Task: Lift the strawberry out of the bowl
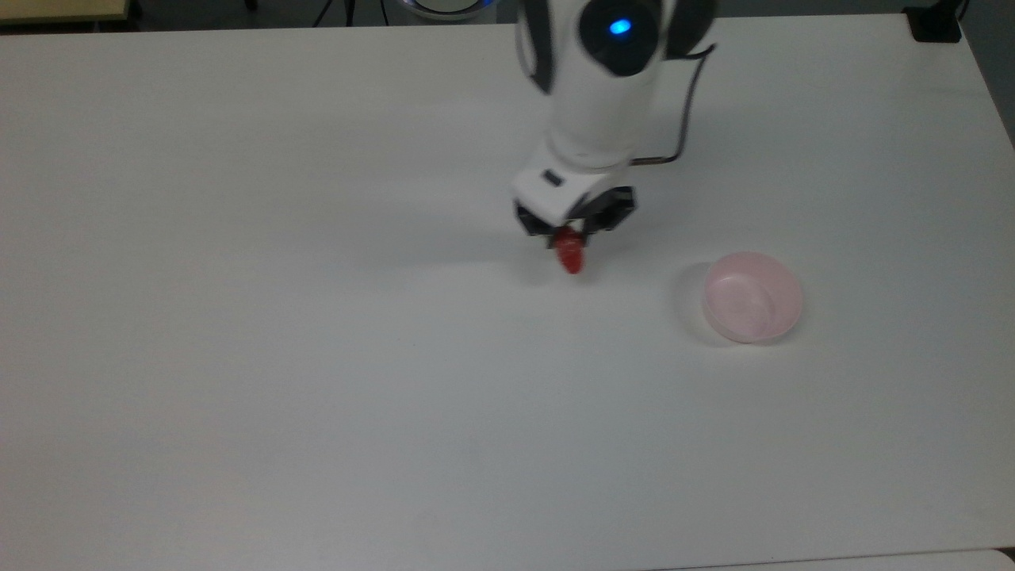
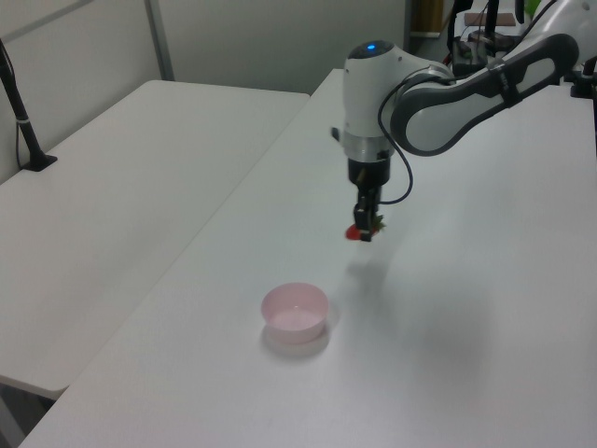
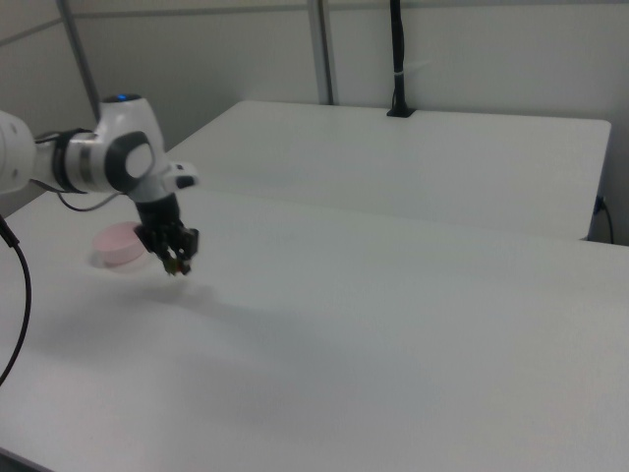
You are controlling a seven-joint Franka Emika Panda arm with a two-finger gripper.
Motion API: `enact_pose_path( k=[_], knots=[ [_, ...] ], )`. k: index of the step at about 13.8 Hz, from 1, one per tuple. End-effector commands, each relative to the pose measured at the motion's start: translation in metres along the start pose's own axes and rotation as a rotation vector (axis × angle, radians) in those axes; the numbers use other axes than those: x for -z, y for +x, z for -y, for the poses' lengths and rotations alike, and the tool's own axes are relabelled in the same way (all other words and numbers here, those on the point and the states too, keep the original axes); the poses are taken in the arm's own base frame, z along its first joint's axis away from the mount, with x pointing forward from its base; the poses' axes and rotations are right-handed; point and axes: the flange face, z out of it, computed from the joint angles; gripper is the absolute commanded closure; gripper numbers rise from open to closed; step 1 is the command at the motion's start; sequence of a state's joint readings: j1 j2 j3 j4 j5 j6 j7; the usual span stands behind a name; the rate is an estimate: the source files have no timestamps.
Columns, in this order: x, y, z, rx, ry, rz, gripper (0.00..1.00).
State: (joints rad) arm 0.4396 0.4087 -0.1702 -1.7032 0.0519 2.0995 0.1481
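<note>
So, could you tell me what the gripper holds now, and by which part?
The gripper holds the small glossy red strawberry by its stem end, tip hanging free.

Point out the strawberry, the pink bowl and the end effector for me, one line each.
strawberry [image 1: 568, 256]: top view, on its red body below the fingers.
pink bowl [image 1: 785, 311]: top view, on its rim at the top view's right.
end effector [image 1: 572, 231]: top view, between its fingertips, shut on the strawberry's top.

One strawberry [image 1: 568, 257], one bowl [image 1: 752, 296] (pink), one arm [image 1: 596, 95]
</note>
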Motion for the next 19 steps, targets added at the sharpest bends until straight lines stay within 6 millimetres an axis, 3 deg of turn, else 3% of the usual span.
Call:
enact_pose_path(
  k=[1,3,5,6,7,8,11,13,15,16,17,19],
  knots=[
    [-0.025,-0.008,-0.08,-0.05,-0.018,0.033,0.65],
    [-0.034,-0.007,-0.103,-0.043,-0.032,0.048,0.64],
    [-0.043,-0.006,-0.112,-0.053,-0.044,0.06,0.54],
    [-0.043,-0.006,-0.117,-0.062,-0.044,0.06,0.34],
    [-0.041,-0.006,-0.123,-0.079,-0.043,0.062,0.0],
    [-0.034,-0.007,-0.124,-0.08,-0.042,0.059,0.0],
    [0.043,-0.016,-0.136,-0.102,-0.027,0.074,0.0],
    [0.128,-0.045,-0.175,-0.166,-0.001,0.035,0.0],
    [0.17,-0.073,-0.203,-0.244,0.004,0.032,0.0],
    [0.18,-0.08,-0.215,-0.289,0.0,0.021,0.0],
    [0.186,-0.084,-0.214,-0.298,0.0,0.012,0.0],
    [0.182,-0.088,-0.215,-0.297,-0.042,0.018,0.0]
  ],
)
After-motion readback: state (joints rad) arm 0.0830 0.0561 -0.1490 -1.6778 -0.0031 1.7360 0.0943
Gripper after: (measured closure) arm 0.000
